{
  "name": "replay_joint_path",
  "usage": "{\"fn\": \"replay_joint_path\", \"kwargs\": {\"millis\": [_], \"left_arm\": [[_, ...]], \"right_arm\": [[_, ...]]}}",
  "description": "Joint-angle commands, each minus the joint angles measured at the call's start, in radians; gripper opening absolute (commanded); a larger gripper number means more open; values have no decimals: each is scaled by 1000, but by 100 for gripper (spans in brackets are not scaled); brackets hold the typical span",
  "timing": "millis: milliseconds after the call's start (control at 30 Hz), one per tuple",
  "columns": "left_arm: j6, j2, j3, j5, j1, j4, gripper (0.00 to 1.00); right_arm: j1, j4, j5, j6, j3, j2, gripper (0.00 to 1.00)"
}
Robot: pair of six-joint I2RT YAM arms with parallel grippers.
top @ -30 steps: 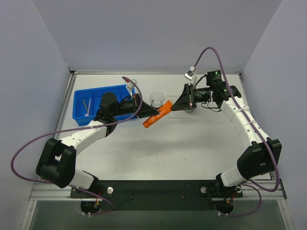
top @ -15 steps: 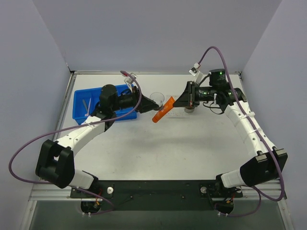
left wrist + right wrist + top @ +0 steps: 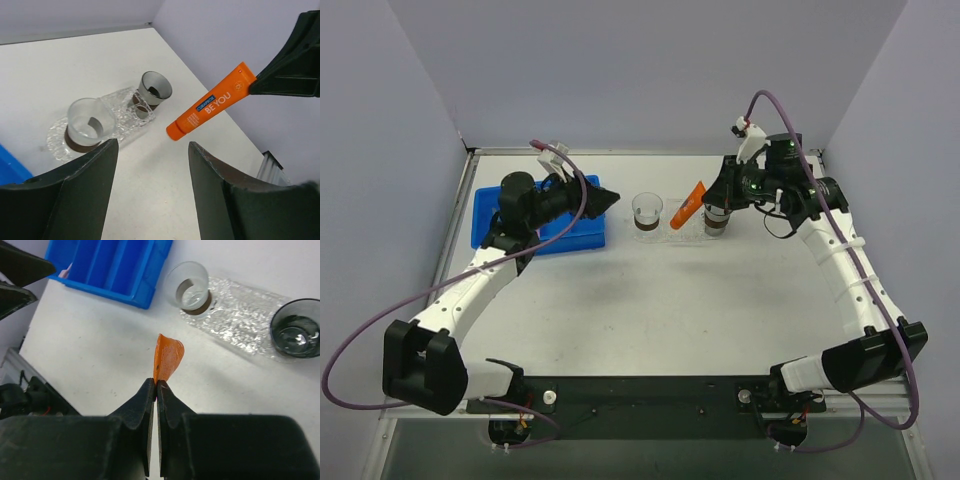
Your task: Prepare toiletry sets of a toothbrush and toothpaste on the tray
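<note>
My right gripper (image 3: 709, 190) is shut on the crimped end of the orange toothpaste tube (image 3: 688, 205). It holds the tube in the air, cap end down, over the clear bumpy tray (image 3: 676, 224). In the right wrist view the tube (image 3: 168, 357) sticks out past the gripper (image 3: 156, 384), with the tray (image 3: 240, 315) beyond it. My left gripper (image 3: 610, 199) is open and empty over the right edge of the blue bin (image 3: 485, 222). Its view shows the tube (image 3: 212, 107) and the tray (image 3: 120, 116). The toothbrush is hidden. A bit of pink (image 3: 65, 272) shows in the bin.
A clear cup (image 3: 647, 211) stands at the tray's left end and a dark cup (image 3: 717, 220) at its right end. The blue bin (image 3: 115, 265) lies at the back left of the white table. Walls close in the back and both sides.
The left gripper has drawn back to the left, from the orange tube to over the blue bin. The right gripper has carried the tube right and back, to above the tray.
</note>
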Motion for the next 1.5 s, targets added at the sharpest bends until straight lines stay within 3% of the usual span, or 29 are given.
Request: {"fn": "replay_joint_path", "kwargs": {"millis": [0,233,400,667,1467], "left_arm": [[69,-73,34,-189,29,-73,68],[20,-120,-1,-416,96,-163,68],[14,-154,-26,-476,141,-182,68],[-12,-168,-41,-494,194,-241,68],[-17,-139,-38,-445,262,-260,69]], "right_arm": [[5,-1,171,-117,82,29,0],[3,42,258,-163,150,128,0],[3,142,252,-168,150,171,0],[18,220,281,-188,144,233,0],[74,246,423,-266,136,294,0]]}}
